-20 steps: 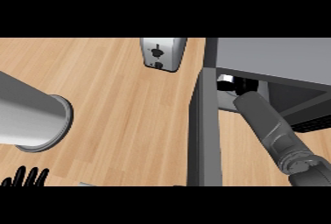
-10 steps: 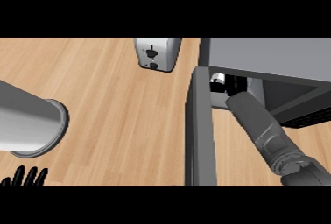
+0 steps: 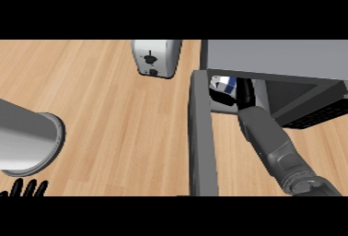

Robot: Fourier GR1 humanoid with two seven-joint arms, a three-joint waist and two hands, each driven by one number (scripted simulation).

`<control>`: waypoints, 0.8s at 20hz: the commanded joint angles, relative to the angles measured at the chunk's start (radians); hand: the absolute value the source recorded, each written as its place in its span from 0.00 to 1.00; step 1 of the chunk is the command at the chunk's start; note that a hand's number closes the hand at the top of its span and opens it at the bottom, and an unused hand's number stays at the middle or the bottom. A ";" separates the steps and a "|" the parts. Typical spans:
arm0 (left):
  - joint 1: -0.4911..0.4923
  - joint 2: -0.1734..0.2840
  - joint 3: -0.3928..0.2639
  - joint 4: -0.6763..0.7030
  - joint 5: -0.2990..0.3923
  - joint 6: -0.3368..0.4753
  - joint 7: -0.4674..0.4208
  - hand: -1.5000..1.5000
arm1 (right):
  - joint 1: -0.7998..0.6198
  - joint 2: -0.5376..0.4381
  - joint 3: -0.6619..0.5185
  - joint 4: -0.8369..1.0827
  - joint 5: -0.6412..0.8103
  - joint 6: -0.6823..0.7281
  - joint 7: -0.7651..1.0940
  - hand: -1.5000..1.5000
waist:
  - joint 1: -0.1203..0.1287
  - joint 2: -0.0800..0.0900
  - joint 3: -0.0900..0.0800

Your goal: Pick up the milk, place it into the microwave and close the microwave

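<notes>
Milk (image 3: 223, 84) inside open microwave (image 3: 272, 57), right hand (image 3: 243, 94) open beside it.

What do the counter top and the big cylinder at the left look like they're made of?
The counter top looks like light wood or wood-look laminate: long parallel grain lines and a matte surface. The cylinder looks like brushed metal, perhaps steel: plain grey with a soft sheen along its side and a thin rim.

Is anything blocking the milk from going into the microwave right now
Nothing visible does. The microwave door is swung open, and the milk already sits at the cavity's mouth with the right hand behind it.
</notes>
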 commanded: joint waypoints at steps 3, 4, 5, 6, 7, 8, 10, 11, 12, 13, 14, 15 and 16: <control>0.022 0.002 0.005 -0.034 0.017 0.000 0.021 0.00 | 0.063 0.033 -0.068 -0.019 -0.074 0.181 -0.106 0.00 | -0.029 -0.025 -0.001; 0.028 0.011 0.017 -0.010 0.021 -0.015 0.009 0.00 | 0.104 0.023 -0.078 -0.020 -0.083 0.200 -0.149 0.00 | -0.032 -0.025 -0.001; 0.045 -0.001 0.015 -0.056 0.014 0.015 0.029 0.00 | 0.111 0.014 -0.080 -0.015 -0.085 0.225 -0.156 0.00 | -0.035 -0.028 -0.001; 0.087 -0.010 -0.005 -0.057 0.009 -0.003 0.012 0.00 | 0.116 0.027 -0.085 -0.012 -0.088 0.220 -0.160 0.00 | -0.037 -0.033 -0.002; 0.045 -0.001 0.016 -0.031 0.013 0.006 0.024 0.00 | 0.134 0.039 -0.086 -0.017 -0.087 0.216 -0.203 0.00 | -0.040 -0.030 -0.002; 0.087 -0.038 -0.032 -0.037 -0.039 0.010 -0.013 0.00 | 0.180 0.040 -0.086 -0.018 -0.089 0.245 -0.242 0.00 | -0.047 -0.036 -0.003; 0.133 -0.009 -0.014 -0.078 -0.004 -0.016 0.012 0.00 | 0.201 0.086 -0.083 -0.020 -0.089 0.211 -0.265 0.00 | -0.058 -0.044 -0.004; 0.054 -0.029 -0.012 -0.041 -0.012 0.015 0.022 0.00 | 0.164 0.044 -0.090 -0.018 -0.091 0.268 -0.239 0.00 | -0.056 -0.038 -0.003; 0.080 -0.023 0.000 -0.040 0.002 0.004 0.024 0.00 | 0.228 0.027 -0.079 -0.029 -0.084 0.312 -0.291 0.00 | -0.072 -0.045 -0.004; 0.090 -0.035 -0.026 -0.053 -0.043 0.014 0.013 0.00 | 0.205 0.049 -0.093 -0.027 -0.096 0.303 -0.281 0.00 | -0.063 -0.042 -0.004; 0.093 -0.025 -0.023 -0.059 -0.035 0.002 0.019 0.00 | 0.231 0.039 -0.093 -0.023 -0.095 0.321 -0.307 0.00 | -0.062 -0.041 -0.003; 0.116 -0.032 -0.039 -0.098 -0.029 0.008 0.043 0.00 | 0.231 0.024 -0.093 -0.034 -0.097 0.359 -0.302 0.00 | -0.069 -0.045 -0.004; 0.161 -0.066 -0.087 -0.132 -0.071 0.032 0.044 0.00 | 0.212 0.052 -0.087 -0.034 -0.095 0.356 -0.268 0.00 | -0.070 -0.048 -0.004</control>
